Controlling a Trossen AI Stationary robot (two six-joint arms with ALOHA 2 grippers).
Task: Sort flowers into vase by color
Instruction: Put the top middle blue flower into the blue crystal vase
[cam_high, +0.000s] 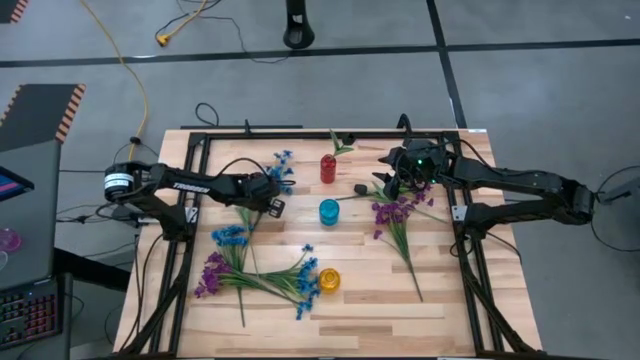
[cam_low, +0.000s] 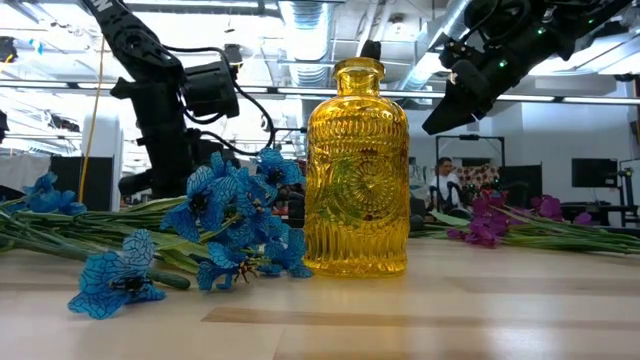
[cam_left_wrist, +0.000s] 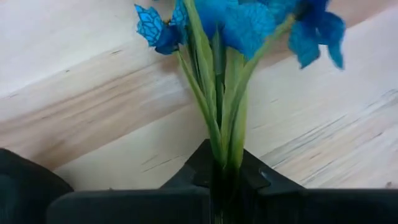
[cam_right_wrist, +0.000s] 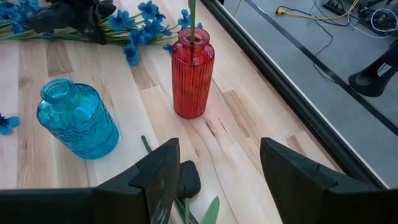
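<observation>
Wooden table (cam_high: 440, 300) carries three small vases in a loose row. Blue flower sprig (cam_high: 284, 167) sits clamped by its stem in the left gripper (cam_high: 270, 187), fingers closed on it, just beside the red vase (cam_high: 328, 168), on the side away from the right arm. A green stem stands in the red vase. Blue vase (cam_high: 329, 212) near it, yellow vase (cam_high: 329, 281) farther off. Right gripper (cam_high: 392, 183) hovers partly open, empty, above a dark bud (cam_high: 361, 188) near the red vase. Purple flowers (cam_high: 397, 213) lie beyond.

Yellow cable (cam_high: 140, 75), keyboard (cam_high: 28, 312), seated person (cam_low: 443, 178)
</observation>
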